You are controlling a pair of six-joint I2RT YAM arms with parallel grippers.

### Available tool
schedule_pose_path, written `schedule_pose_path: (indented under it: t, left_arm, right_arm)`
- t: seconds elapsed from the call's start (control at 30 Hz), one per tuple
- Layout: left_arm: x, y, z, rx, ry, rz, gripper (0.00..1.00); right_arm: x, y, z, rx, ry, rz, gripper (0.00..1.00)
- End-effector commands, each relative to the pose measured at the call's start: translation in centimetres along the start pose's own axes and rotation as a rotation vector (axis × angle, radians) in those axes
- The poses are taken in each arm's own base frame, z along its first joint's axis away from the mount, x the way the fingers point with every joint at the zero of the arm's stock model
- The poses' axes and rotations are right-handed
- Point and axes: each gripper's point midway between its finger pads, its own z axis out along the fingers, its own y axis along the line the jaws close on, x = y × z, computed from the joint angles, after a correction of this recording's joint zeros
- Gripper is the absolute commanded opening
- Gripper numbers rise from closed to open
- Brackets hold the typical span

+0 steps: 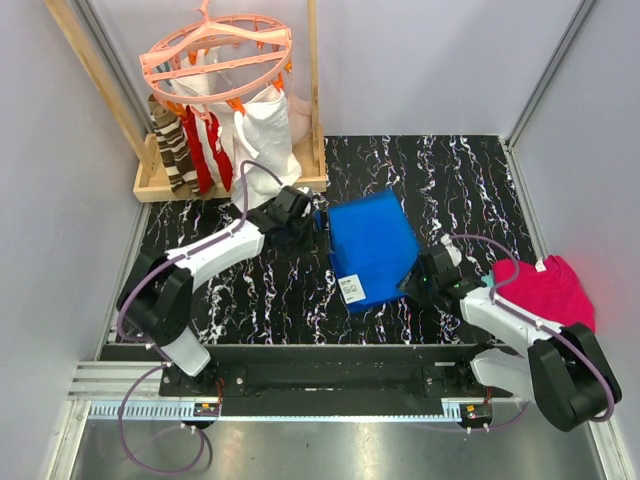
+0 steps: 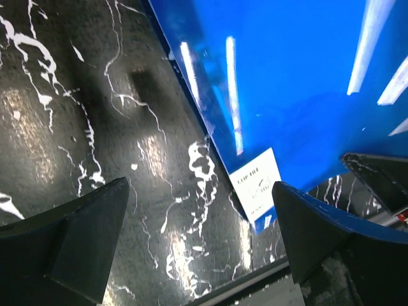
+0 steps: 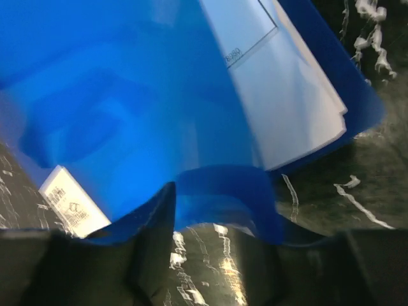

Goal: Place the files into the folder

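Observation:
The blue folder (image 1: 372, 250) lies mid-table, its white barcode label (image 1: 353, 290) at the near corner. My left gripper (image 1: 300, 222) is at its far left corner; in the left wrist view it (image 2: 201, 242) is open over bare table, with the folder (image 2: 299, 83) and label (image 2: 255, 185) beside the right finger (image 2: 319, 242). My right gripper (image 1: 425, 280) is at the folder's near right edge. In the right wrist view it (image 3: 255, 255) is open, and the raised blue cover (image 3: 127, 95) buckles over its fingertips. White files (image 3: 299, 108) lie inside under the cover.
A wooden rack (image 1: 160, 185) at the back left holds a pink hanger (image 1: 215, 55) with hung clothes and a white cloth bag (image 1: 268, 125). A folded magenta cloth (image 1: 545, 290) lies by the right arm. Grey walls close both sides.

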Motion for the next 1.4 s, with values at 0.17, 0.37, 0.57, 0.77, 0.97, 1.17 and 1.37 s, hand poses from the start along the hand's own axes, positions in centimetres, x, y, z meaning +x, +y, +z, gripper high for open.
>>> schedule_pose_path:
  t: [0.17,0.37,0.57,0.77,0.97,1.17,1.37]
  left_arm:
    - [-1.5,-1.7,2.5,0.082,-0.04,-0.036,0.98]
    - [-2.5,-3.0,3.1,0.124,-0.044,-0.052,0.94]
    - [-4.1,-1.8,-1.9,0.164,-0.173,-0.106,0.95]
    - [-3.6,2.5,-9.5,0.157,-0.328,-0.163,0.96]
    - [-2.4,7.9,-15.3,0.027,-0.464,-0.189,0.97]
    - [-1.5,8.9,-14.4,0.052,-0.473,-0.196,0.98]
    - [-1.3,6.4,-11.3,0.213,-0.36,-0.22,0.98]
  right_arm:
    - [-0.5,0.1,-2.6,0.003,0.024,-0.053,1.0]
    - [0.6,2.0,-6.3,-0.123,0.039,-0.076,1.0]
    - [0.3,6.6,-6.6,-0.118,0.046,-0.45,1.0]
    - [-0.4,12.7,-3.5,-0.087,0.015,-0.795,1.0]
    - [1.8,16.1,0.6,-0.028,0.007,-1.017,1.0]
    - [4.4,16.8,4.0,-0.045,0.063,-1.025,0.94]
    - [0.8,13.5,5.6,0.211,-0.109,-1.002,0.82]
